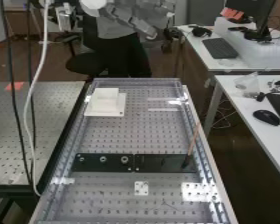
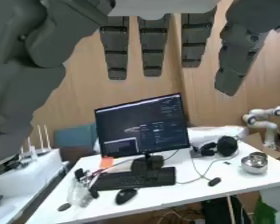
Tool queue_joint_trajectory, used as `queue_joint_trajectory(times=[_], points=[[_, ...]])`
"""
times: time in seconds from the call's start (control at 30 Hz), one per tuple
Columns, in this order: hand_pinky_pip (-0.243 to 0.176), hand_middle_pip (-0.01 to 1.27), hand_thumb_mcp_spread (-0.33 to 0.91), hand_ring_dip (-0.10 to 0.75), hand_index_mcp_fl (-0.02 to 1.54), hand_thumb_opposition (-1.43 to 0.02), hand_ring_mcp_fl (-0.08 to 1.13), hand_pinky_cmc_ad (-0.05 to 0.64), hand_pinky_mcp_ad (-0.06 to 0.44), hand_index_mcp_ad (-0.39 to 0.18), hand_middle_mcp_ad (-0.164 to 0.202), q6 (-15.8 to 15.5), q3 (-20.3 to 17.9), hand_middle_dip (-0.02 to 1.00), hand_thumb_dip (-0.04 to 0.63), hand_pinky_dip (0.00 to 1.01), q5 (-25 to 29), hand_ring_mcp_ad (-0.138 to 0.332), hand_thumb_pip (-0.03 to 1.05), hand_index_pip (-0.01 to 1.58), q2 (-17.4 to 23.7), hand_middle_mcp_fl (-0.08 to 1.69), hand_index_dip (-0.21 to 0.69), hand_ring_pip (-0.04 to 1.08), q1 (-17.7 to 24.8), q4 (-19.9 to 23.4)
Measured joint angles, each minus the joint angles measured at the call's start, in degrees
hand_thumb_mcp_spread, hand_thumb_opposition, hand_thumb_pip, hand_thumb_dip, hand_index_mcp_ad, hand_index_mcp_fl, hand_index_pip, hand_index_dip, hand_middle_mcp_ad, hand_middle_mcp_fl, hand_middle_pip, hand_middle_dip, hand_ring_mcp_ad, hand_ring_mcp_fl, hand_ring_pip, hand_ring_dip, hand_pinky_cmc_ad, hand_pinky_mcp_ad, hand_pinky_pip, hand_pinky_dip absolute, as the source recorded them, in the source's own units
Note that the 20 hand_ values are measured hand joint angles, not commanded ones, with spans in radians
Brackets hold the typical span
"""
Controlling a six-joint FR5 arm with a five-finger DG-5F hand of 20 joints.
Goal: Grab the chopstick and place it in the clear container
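Plenty of reach left before grabbing the chopstick [image 1: 193,139]: stands near-upright by the right edge of the bench [image 1: 140,137] in the high view, foot on the dark strip [image 1: 160,162]. With the hand [image 1: 133,22] up past the far edge, fingers [image 2: 154,47] straight, spread and empty, needs to come nearward, lower, closing across that upright axis.
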Motion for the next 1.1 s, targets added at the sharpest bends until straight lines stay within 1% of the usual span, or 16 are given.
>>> queue_joint_trajectory(times=[0.03, 0.3, 0.37, 0.43, 0.53, 0.63, 0.73, 0.77, 0.87, 1.1], points=[[0.051, 0.14, 0.33, 0.077, 0.27, -0.69, 0.05, 0.555, 0.436, -0.087, 0.075, 0.05, -0.09, 0.18, 0.087, 0.13, 0.04, 0.202, 0.21, 0.07, 0.02, 0.14, 0.271, 0.12, 0.01, 0.08], [0.051, 0.14, 0.33, 0.077, 0.27, -0.69, 0.05, 0.555, 0.440, -0.087, 0.075, 2.70, -4.61, 0.18, 0.087, 0.13, 3.73, 0.202, 0.21, 0.07, 1.36, 0.14, 0.271, 0.12, 0.73, 3.67], [0.051, 0.14, 0.33, 0.077, 0.27, -0.69, 0.05, 0.555, 0.440, -0.087, 0.075, 3.39, -5.59, 0.18, 0.087, 0.13, 4.28, 0.202, 0.21, 0.07, 1.64, 0.20, 0.272, 0.12, 0.80, 4.69], [0.051, 0.14, 0.33, 0.077, 0.27, -0.69, 0.05, 0.555, 0.436, -0.087, 0.075, 4.52, -6.71, 0.18, 0.087, 0.13, 4.95, 0.202, 0.21, 0.07, 1.89, 0.22, 0.269, 0.12, 0.90, 5.98], [0.051, 0.14, 0.33, 0.077, 0.27, -0.69, 0.05, 0.555, 0.436, -0.087, 0.075, 5.93, -7.81, 0.18, 0.087, 0.13, 6.06, 0.202, 0.21, 0.06, 1.98, 0.21, 0.269, 0.12, 1.15, 7.37], [0.051, 0.14, 0.34, 0.077, 0.27, -0.69, 0.05, 0.555, 0.440, -0.087, 0.075, 6.70, -8.49, 0.19, 0.087, 0.13, 6.89, 0.202, 0.21, 0.07, 1.97, 0.21, 0.279, 0.12, 1.54, 8.41], [0.051, 0.13, 0.34, 0.077, 0.27, -0.70, 0.05, 0.555, 0.436, -0.087, 0.075, 6.77, -8.74, 0.19, 0.089, 0.13, 7.16, 0.202, 0.21, 0.07, 1.92, 0.22, 0.286, 0.12, 1.94, 8.99], [0.051, 0.14, 0.34, 0.077, 0.27, -0.70, 0.05, 0.552, 0.440, -0.087, 0.075, 6.73, -8.77, 0.20, 0.096, 0.13, 7.11, 0.202, 0.21, 0.07, 1.92, 0.22, 0.286, 0.12, 1.98, 9.06], [0.051, 0.14, 0.34, 0.077, 0.27, -0.70, 0.05, 0.552, 0.436, -0.087, 0.075, 6.15, -8.80, 0.21, 0.101, 0.13, 6.60, 0.202, 0.21, 0.07, 1.90, 0.22, 0.288, 0.12, 1.98, 9.19], [0.051, 0.14, 0.35, 0.077, 0.27, -0.69, 0.05, 0.552, 0.436, -0.087, 0.075, 4.90, -8.57, 0.21, 0.103, 0.13, 4.40, 0.202, 0.21, 0.07, 1.75, 0.21, 0.297, 0.12, 1.57, 8.64]])
